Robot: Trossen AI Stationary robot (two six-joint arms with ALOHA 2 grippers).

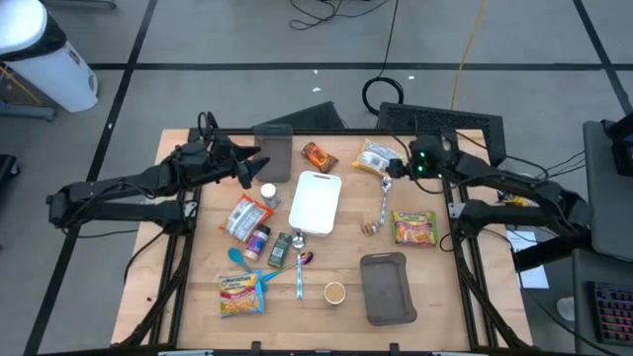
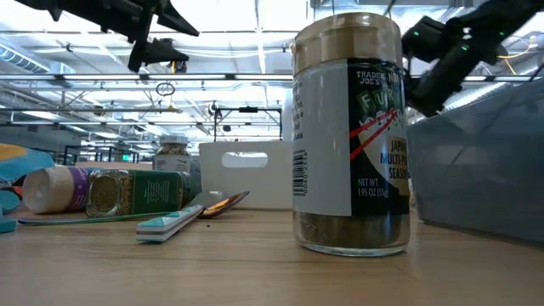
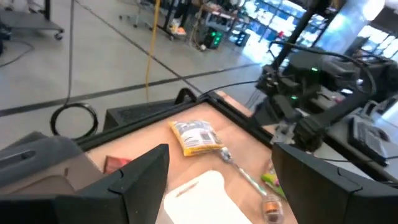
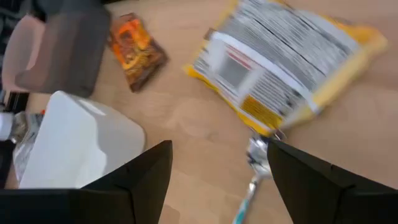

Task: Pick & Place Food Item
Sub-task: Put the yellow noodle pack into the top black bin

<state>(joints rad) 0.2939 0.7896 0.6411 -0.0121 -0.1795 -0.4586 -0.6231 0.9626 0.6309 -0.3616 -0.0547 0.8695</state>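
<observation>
Reaching: right gripper [image 4: 214, 180] hangs over the table, its target probably the yellow snack bag [image 4: 286, 62].
Doing it well: lower straight over the middle of the bag, so both fingers pass on each side of it before they close.
Risk: the spoon [image 4: 252, 171] lies touching the bag's edge, just under the fingers; it could be caught too.
Right gripper state: open wide, holding nothing, touching nothing.
Left gripper [image 1: 247, 168]: open, empty, moving above the table near the grey tray [image 1: 272, 148].
White board [image 4: 81, 146]: beside the right gripper.
</observation>
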